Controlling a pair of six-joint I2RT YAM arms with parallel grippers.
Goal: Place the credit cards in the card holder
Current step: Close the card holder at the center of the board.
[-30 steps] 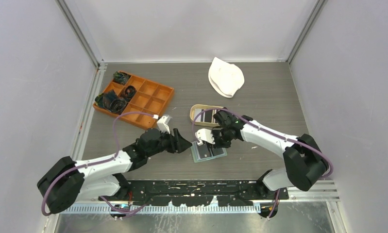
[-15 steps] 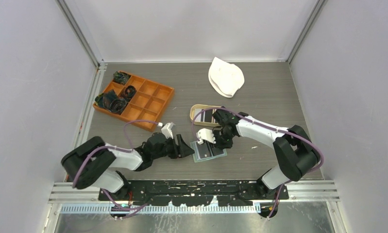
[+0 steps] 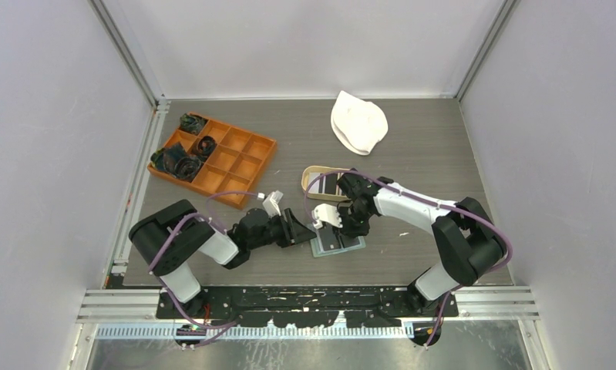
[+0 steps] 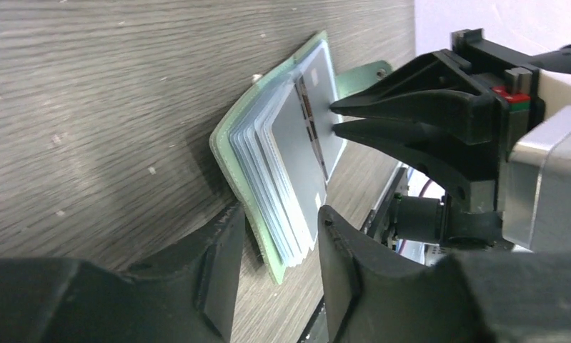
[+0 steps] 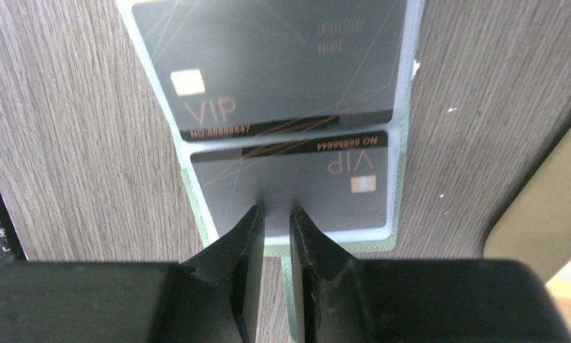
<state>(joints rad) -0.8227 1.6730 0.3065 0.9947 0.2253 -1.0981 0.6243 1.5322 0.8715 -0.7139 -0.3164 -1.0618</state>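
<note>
Since one second ago the left arm's elbow is sitting folded much closer to its base, and the left gripper (image 3: 302, 230) is standing slightly further right, at the near-left edge of the small sage-green folding card holder (image 3: 343, 245). The holder is lying open on the grey wood-grain table (image 3: 428, 154), just in front of the oval tan shallow tray (image 3: 311, 176). In the left wrist view the left gripper (image 4: 275, 246) is showing its fingers spread, straddling the near corner of the holder's fanned pale blue-grey pockets (image 4: 261, 164); contact is not resolvable. The right gripper (image 4: 334, 118) is coming in from the opposite side, jaws almost together with a thin gap, tips meeting a grey card (image 4: 296, 143) in the near pocket. The right wrist view is showing two dark grey credit cards marked VIP, one (image 5: 268, 64) in the far pocket and one (image 5: 325, 193) in the near pocket, with the right gripper (image 5: 275, 211) bearing on the near one; pinching or only pressing, I cannot tell. An orange compartment box (image 3: 235, 154) is sitting far left and a white cloth (image 3: 358, 122) far back.
</note>
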